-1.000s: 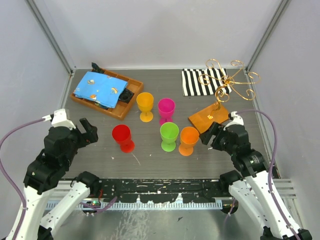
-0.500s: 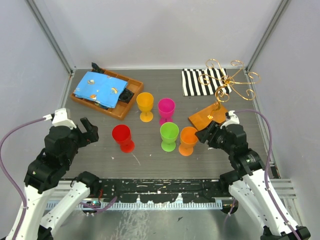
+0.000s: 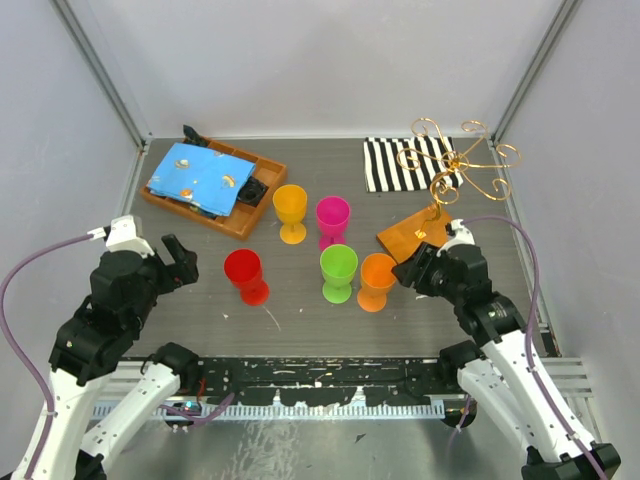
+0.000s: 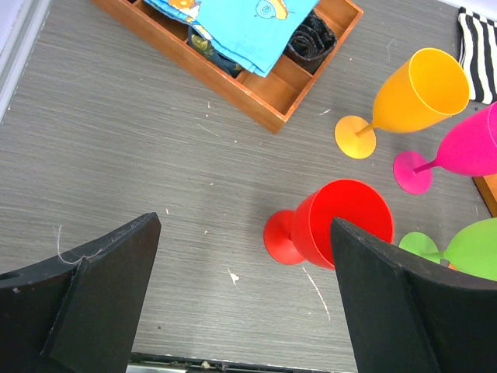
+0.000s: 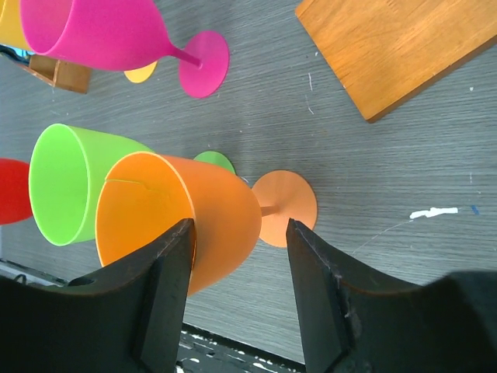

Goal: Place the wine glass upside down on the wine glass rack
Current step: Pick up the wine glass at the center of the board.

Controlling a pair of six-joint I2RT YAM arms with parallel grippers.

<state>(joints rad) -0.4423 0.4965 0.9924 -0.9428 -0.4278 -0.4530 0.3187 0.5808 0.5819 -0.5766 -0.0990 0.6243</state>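
Observation:
Several plastic wine glasses stand upright mid-table: orange (image 3: 378,277), green (image 3: 338,268), red (image 3: 244,273), yellow (image 3: 290,209) and pink (image 3: 332,217). The gold wire rack (image 3: 455,163) rises from its orange-brown wooden base (image 3: 417,237) at the right. My right gripper (image 3: 408,271) is open just right of the orange glass; in the right wrist view only one side of the orange bowl (image 5: 194,221) shows between its fingers (image 5: 167,287), touching neither. My left gripper (image 3: 180,262) is open and empty, left of the red glass (image 4: 330,225).
A wooden tray (image 3: 262,205) with a blue cloth (image 3: 198,176) lies at the back left. A black-and-white striped cloth (image 3: 395,163) lies at the back, behind the rack. The cage walls close in on both sides.
My right gripper has moved left toward the orange glass, bringing its open fingers up to the bowl's right rim. The left arm has not moved.

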